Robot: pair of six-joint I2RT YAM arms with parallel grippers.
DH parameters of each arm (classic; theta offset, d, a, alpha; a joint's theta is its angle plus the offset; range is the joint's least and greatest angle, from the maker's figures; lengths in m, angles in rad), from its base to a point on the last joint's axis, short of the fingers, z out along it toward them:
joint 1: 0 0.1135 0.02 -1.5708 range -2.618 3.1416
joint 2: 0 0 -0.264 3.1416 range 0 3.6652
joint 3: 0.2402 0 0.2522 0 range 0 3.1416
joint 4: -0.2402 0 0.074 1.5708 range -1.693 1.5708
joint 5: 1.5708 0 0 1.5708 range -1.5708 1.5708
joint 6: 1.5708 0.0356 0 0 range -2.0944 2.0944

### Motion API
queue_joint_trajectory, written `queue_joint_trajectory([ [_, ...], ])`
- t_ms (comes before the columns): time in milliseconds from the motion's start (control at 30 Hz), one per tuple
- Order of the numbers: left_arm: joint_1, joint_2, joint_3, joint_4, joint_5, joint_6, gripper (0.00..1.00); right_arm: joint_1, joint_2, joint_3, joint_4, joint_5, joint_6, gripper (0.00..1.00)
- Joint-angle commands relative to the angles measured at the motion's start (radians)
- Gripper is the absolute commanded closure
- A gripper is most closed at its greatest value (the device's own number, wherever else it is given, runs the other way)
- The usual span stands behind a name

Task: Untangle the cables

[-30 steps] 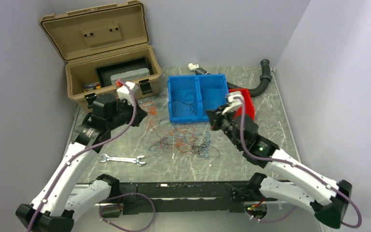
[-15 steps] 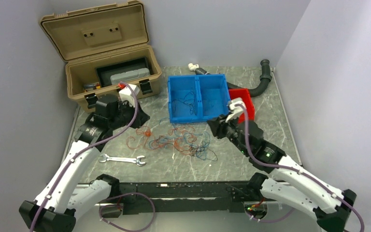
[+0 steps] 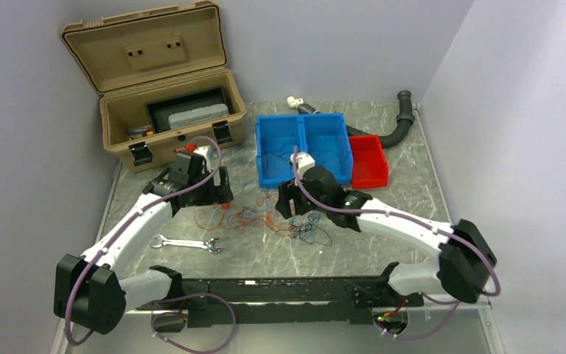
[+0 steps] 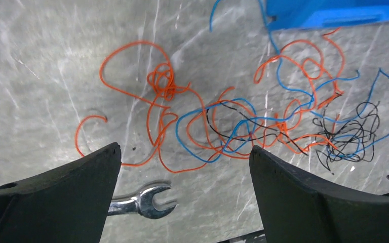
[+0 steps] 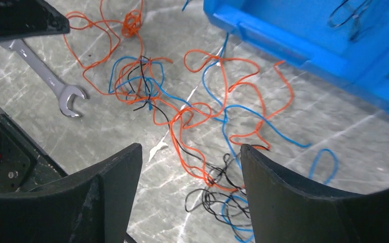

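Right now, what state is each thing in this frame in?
cables, tangled, ungrasped
left gripper, open, empty
right gripper, open, empty
toolbox, lid open
blue bin, few wires inside
wrench, lying flat

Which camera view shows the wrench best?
Top external: the whole wrench lies in view, both ends visible, though small. Left wrist catches only one open end; right wrist shows one end and part of the shaft.
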State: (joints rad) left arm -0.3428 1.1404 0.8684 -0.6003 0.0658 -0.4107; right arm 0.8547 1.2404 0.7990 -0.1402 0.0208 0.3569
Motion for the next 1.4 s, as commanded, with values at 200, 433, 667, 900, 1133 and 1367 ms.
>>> queue_joint_trajectory([
  [200,0.013,0.139,-0.108,0.234,0.002,-0.149,0.19,0.032,0.203,0.109,0.178,-0.108,0.084,0.3],
  [433,0.012,0.141,-0.081,0.186,-0.087,-0.132,1.0,0.038,0.248,0.115,0.206,-0.126,0.098,0.32],
  [667,0.011,-0.087,0.034,0.048,-0.101,-0.033,1.0,0.037,0.202,0.102,0.19,-0.089,0.075,0.32],
  [900,0.011,-0.181,0.225,-0.005,0.157,0.123,1.0,0.037,0.17,0.108,0.231,-0.129,0.009,0.32],
  [1133,0.011,-0.12,0.529,-0.147,0.519,0.279,1.0,0.037,0.014,0.057,0.381,-0.281,-0.161,0.26],
  [1367,0.011,-0.11,0.628,-0.077,0.656,0.282,1.0,0.038,0.03,0.09,0.424,-0.366,-0.22,0.24],
])
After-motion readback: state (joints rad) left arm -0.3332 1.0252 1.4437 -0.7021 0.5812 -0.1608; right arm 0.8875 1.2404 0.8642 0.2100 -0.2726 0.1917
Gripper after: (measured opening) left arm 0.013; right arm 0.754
